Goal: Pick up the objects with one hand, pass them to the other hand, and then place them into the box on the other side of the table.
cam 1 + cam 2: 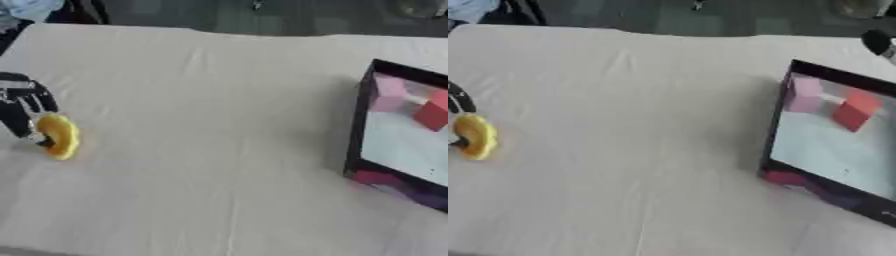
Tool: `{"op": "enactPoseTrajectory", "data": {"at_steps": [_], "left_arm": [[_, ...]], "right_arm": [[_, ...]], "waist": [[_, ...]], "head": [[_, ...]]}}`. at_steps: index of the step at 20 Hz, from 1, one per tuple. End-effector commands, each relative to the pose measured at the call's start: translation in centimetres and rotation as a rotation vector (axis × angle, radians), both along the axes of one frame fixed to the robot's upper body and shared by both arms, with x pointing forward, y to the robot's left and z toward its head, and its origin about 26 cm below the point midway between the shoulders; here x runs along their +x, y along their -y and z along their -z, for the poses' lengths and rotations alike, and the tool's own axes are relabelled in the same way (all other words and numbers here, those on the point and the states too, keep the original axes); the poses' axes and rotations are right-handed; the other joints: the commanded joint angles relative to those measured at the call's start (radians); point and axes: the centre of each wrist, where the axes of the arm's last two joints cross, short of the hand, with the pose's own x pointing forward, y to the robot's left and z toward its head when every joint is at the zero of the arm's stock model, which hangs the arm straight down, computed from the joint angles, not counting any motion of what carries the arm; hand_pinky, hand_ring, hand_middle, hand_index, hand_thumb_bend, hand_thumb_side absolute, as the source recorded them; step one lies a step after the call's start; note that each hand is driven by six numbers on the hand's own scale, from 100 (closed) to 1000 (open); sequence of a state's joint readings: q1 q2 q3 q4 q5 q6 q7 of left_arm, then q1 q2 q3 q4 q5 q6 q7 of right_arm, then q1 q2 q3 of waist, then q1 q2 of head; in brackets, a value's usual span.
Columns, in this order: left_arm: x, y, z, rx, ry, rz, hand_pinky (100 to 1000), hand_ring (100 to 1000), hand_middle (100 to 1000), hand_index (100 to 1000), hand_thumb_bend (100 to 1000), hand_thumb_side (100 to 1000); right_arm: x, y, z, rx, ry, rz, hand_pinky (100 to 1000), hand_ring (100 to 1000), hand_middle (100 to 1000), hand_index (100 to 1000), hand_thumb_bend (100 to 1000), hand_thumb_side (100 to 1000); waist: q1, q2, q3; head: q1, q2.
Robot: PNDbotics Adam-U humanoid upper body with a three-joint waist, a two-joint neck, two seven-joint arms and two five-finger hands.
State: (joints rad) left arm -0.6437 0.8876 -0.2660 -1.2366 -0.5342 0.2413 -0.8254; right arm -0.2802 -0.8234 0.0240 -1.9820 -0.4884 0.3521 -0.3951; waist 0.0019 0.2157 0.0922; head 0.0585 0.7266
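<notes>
1 yellow ring (59,136) rests on the bench by the open left robot hand (22,107); 2 blocks, 1 pink (804,95) and 1 red (856,110), are contained in 1 box (773,135).

No legible text, label, brand, number or sign anywhere in either view.

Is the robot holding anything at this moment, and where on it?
No: the left hand is open by the yellow ring.
</notes>
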Motion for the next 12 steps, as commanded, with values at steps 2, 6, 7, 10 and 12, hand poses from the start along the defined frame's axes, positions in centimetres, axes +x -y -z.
{"op": "enactPoseTrajectory", "data": {"at_steps": [2,6,7,10,12], "left_arm": [[-0.13,-0.53,-2.38,0.039,0.049,-0.007,801,811,751,755,571,100],[0.11,-0.31,-2.17,0.06,0.04,-0.002,804,815,754,751,580,100],[0.18,-0.18,-2.11,0.073,0.036,0.005,805,817,755,747,588,100],[0.41,0.25,-1.97,0.121,0.024,0.037,811,825,764,750,622,100],[0.47,0.37,-1.99,0.149,0.013,0.056,815,831,769,750,655,100]], "right_arm": [[-0.31,-0.1,-0.81,-0.029,0.021,-0.001,906,930,781,865,680,300],[-0.31,-0.12,-0.73,-0.03,0.017,-0.001,906,928,780,863,678,300],[-0.31,-0.11,-0.69,-0.03,0.015,0.0,905,927,780,863,678,300],[-0.32,-0.12,-0.59,-0.027,0.01,0.001,905,924,778,861,677,300],[-0.32,-0.11,-0.58,-0.028,0.009,0.001,905,923,776,860,675,301]], "waist": [[0.004,-0.022,0.0],[0.003,-0.02,-0.003],[0.002,-0.02,-0.004],[0.0,-0.018,-0.006],[-0.001,-0.016,-0.007]], "head": [[-0.002,-0.007],[-0.002,-0.01],[-0.002,-0.011],[0.0,-0.014],[0.001,-0.015]]}}
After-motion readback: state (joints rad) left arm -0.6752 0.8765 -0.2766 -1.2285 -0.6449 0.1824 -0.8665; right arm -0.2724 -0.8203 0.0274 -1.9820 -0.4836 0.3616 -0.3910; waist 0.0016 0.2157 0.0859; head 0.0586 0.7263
